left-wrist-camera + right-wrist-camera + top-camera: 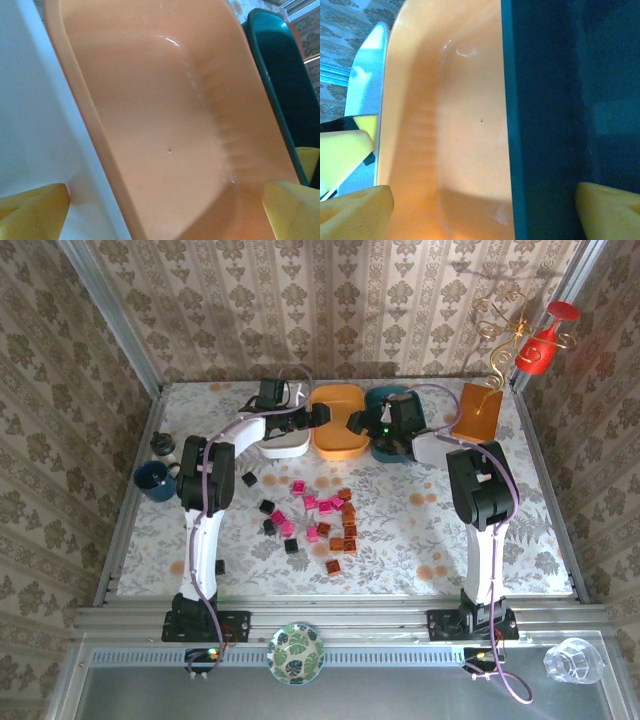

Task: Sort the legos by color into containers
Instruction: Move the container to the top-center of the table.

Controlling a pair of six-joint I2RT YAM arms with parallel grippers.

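Three shallow, rounded-rectangle plastic trays stand side by side at the far edge of the table, which wears a pale floral cloth: the white tray on the left, the orange tray in the middle, the teal tray on the right, each close against its neighbour. The left gripper and the right gripper face each other over the orange tray, both released and holding nothing. In the left wrist view, the left gripper shows matte yellow pads spread wide above the orange tray. The tray has smooth, glossy walls, faint ribbing at one rounded corner and a tiny dark speck on its floor (detail too fine for the top view). The white tray runs along one side and the teal tray along the other. In the right wrist view, the right gripper straddles the rim of the teal tray, with one pad over the dark teal floor and the other over the orange tray. A sliver of the white tray shows beyond. The legos, small cube-like blocks in pink, black and brown-orange, lie scattered on the cloth nearer than the trays, all outside them. A dark blue mug sits at the table's left edge.
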